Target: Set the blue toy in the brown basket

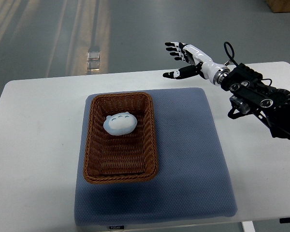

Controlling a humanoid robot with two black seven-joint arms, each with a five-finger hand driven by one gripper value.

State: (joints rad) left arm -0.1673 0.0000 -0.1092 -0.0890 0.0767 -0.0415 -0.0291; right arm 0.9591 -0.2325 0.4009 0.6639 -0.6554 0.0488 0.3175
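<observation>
A pale blue round toy [120,124] with a small face lies inside the brown wicker basket [152,140], toward its far end. The basket sits on the left half of a blue-grey mat [193,154]. My right hand [180,59] is raised above the table's far edge, to the upper right of the basket and well apart from it. Its fingers are spread and it holds nothing. The left arm does not show.
The mat lies on a white table [34,145]. A small silvery metal fitting is set on the grey surface beyond the table's far edge. The right arm's black forearm [261,99] hangs over the table's right side.
</observation>
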